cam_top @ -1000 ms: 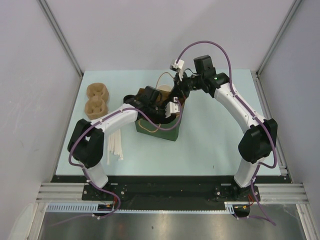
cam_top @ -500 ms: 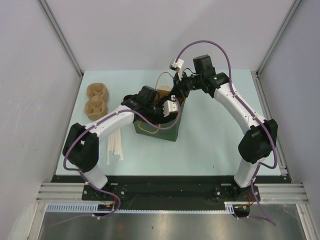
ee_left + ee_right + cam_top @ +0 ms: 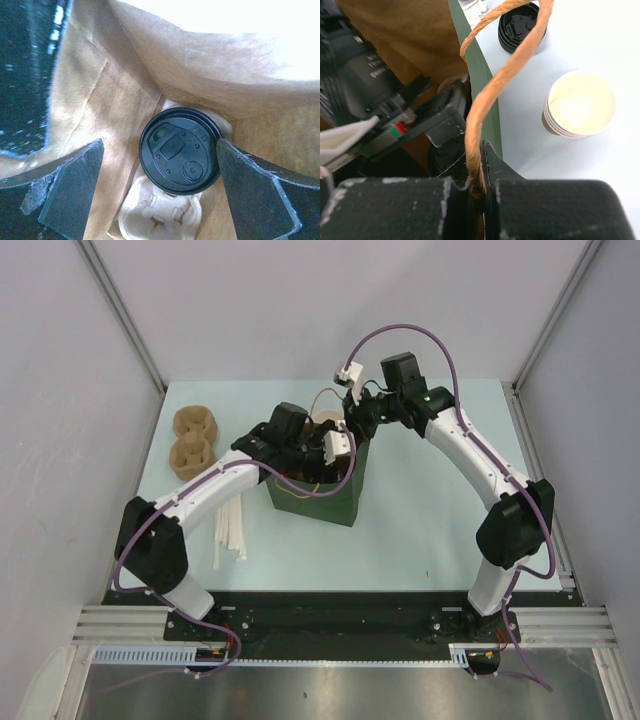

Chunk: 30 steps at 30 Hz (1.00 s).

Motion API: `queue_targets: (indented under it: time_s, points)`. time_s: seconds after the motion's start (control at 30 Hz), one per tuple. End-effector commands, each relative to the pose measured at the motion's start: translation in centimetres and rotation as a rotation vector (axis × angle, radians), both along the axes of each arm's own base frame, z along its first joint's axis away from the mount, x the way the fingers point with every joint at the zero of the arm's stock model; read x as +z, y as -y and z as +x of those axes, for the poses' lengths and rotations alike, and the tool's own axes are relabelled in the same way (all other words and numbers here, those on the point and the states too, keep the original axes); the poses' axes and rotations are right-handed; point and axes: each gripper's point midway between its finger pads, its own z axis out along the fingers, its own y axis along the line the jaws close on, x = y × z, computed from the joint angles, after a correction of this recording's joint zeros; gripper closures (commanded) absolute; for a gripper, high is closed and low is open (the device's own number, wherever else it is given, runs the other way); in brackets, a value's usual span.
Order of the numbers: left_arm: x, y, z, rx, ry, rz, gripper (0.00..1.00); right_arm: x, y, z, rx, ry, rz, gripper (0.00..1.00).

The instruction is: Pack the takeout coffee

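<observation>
Left pincer [image 3: 159, 147] spread over takeout coffee [image 3: 181, 152] in bag [image 3: 320, 503], right pincer [image 3: 480, 192] pinching handle [image 3: 506, 75]

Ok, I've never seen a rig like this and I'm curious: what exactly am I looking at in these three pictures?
A robot's left arm and right arm are bolted to a table. One picture looks down from above; the other two come from a camera on each wrist. The left gripper hangs open inside a green paper bag, its fingers above a lidded coffee cup, which sits in a pulp tray at the bottom. The right gripper is shut on the bag's rope handle. On the table lie brown trays, white sticks, stacked empty cups and black lids.
</observation>
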Motion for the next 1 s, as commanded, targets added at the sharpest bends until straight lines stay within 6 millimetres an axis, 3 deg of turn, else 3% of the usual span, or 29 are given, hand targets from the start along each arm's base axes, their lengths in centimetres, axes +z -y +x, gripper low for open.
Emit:
queue_targets:
  time_s: [0.0,0.43,0.53,0.7,0.83,0.9,0.97]
  points:
    - [5.3,0.5,-0.8,-0.038,0.053,-0.088,0.00,1.5,0.6,-0.9,0.012,0.035,-0.005,1.00]
    - [10.6,-0.4,-2.2,-0.052,0.003,-0.129,0.03,1.6,1.5,-1.4,0.036,0.040,-0.023,1.00]
    - [12.7,-0.9,-1.9,-0.016,-0.027,-0.167,0.05,1.8,1.8,-1.5,0.032,0.042,-0.023,1.00]
    - [18.2,-1.9,-0.7,0.091,-0.042,-0.291,0.08,2.0,2.5,-1.5,0.020,0.044,-0.030,1.00]
    - [22.3,-4.1,0.8,0.194,-0.020,-0.391,0.09,2.2,3.0,-1.7,0.012,0.046,-0.033,1.00]
    - [23.9,-5.0,0.7,0.230,-0.007,-0.429,0.09,2.2,3.3,-1.7,0.005,0.046,-0.038,1.00]
    - [24.3,-6.5,1.4,0.299,0.003,-0.446,0.09,2.4,3.6,-1.9,-0.003,0.047,-0.039,1.00]
